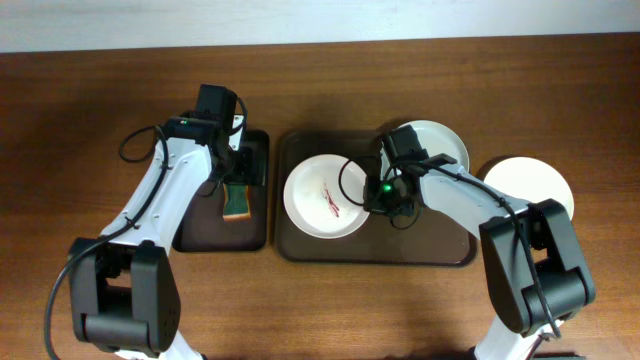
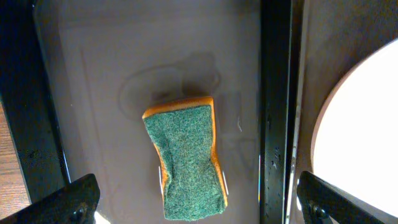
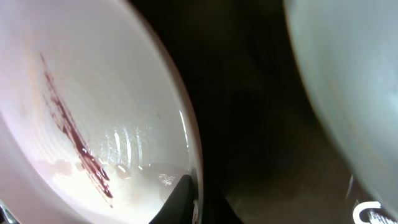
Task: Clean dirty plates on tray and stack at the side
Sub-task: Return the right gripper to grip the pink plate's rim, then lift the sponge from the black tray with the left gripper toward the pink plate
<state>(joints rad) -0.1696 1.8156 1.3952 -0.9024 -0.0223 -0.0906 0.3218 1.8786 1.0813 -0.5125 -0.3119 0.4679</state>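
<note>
A white dirty plate (image 1: pixel 322 197) with a red smear lies at the left of the big dark tray (image 1: pixel 300 248). My right gripper (image 1: pixel 379 192) is shut on its right rim; the right wrist view shows the fingers (image 3: pixel 198 202) pinching the rim beside the smeared plate (image 3: pixel 74 124). A second white plate (image 1: pixel 440 142) lies at the tray's back right and shows in the right wrist view (image 3: pixel 348 81). A green-and-orange sponge (image 1: pixel 237 202) lies on the small dark tray (image 1: pixel 255 235). My left gripper (image 2: pixel 199 205) is open above the sponge (image 2: pixel 185 155), not touching it.
A clean white plate (image 1: pixel 535 185) sits on the wooden table to the right of the big tray. The small tray's raised edge (image 2: pixel 275 112) separates the sponge from the dirty plate's rim (image 2: pixel 360 130).
</note>
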